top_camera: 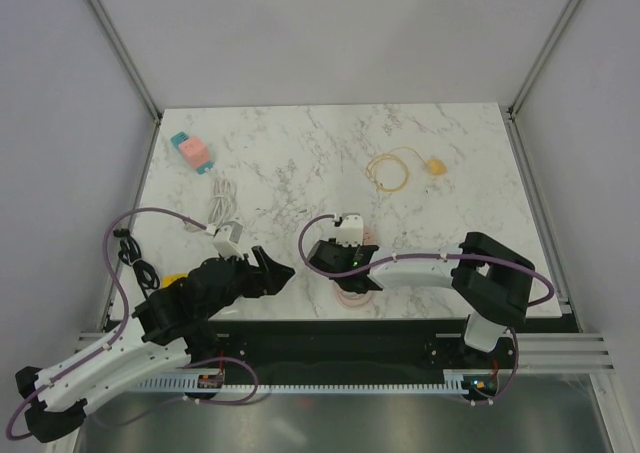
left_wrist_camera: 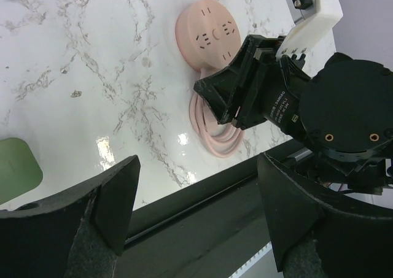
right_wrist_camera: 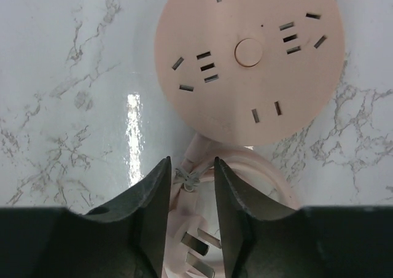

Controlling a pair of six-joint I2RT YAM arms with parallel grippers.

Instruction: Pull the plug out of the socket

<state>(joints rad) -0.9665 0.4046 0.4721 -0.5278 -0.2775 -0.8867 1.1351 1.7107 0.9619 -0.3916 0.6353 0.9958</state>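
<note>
Here, right pincer [right_wrist_camera: 191, 167] straddles the pink plug [right_wrist_camera: 195, 244] near the socket [right_wrist_camera: 249, 57].

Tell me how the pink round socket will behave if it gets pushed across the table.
The pink socket lies flat and wide, so it would probably slide rather than tip or roll. The marble table looks glossy, so it likely offers little grip. The socket's coiled cord, tied in a bundle, would likely drag along limply.

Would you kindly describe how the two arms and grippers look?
The left arm and right arm have white shells, black joints and looping purple cables. The left gripper and right gripper are black with tapered fingers; the right bears white lettering.
</note>
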